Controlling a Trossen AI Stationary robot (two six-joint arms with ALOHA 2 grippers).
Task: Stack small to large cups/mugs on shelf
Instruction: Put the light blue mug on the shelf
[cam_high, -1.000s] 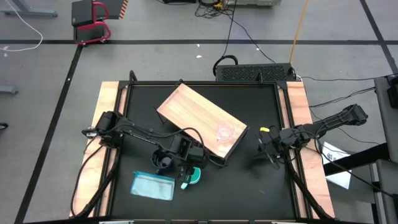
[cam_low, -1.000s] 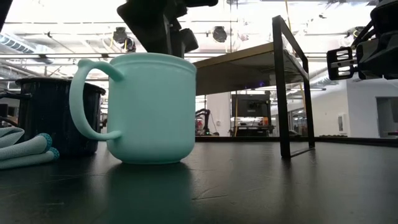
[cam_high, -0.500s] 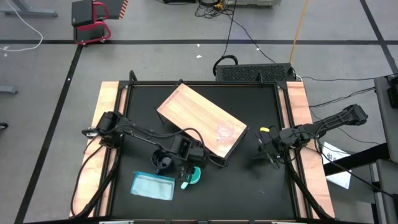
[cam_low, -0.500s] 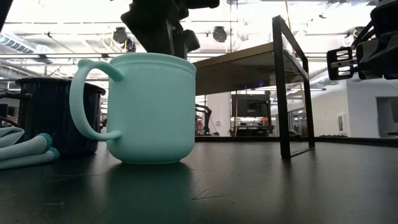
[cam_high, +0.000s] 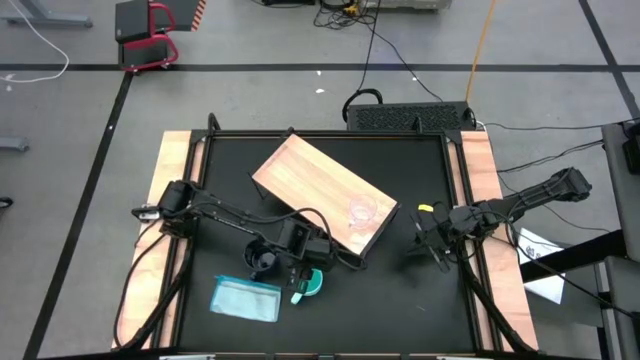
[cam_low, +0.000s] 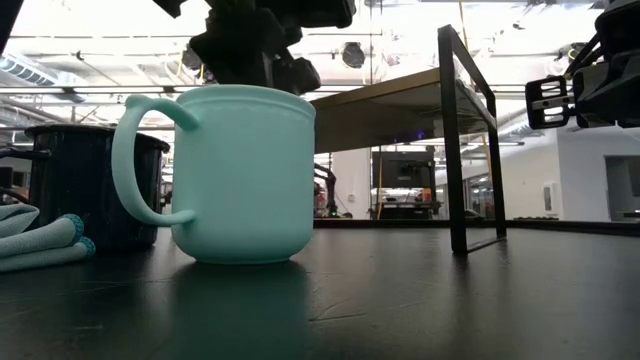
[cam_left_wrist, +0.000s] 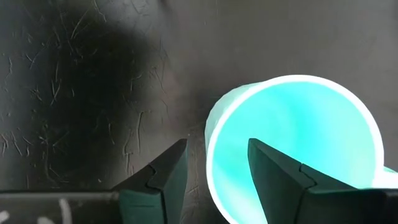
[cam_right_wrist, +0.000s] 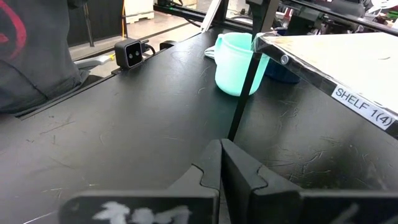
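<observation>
Three vessels were in view: a clear cup (cam_high: 361, 211) on the shelf (cam_high: 322, 192) near its end, a turquoise mug (cam_low: 240, 175) upright on the black counter (cam_high: 400, 290), and a dark mug (cam_low: 85, 185) just beside it. One light-blue folded cloth lay near the counter's front edge. The left gripper (cam_left_wrist: 214, 177) hung over the turquoise mug, jaws open astride its rim. The right gripper (cam_right_wrist: 221, 163) waited with jaws closed over bare counter beside the shelf, whose edge read "SHELF 1(4)".
</observation>
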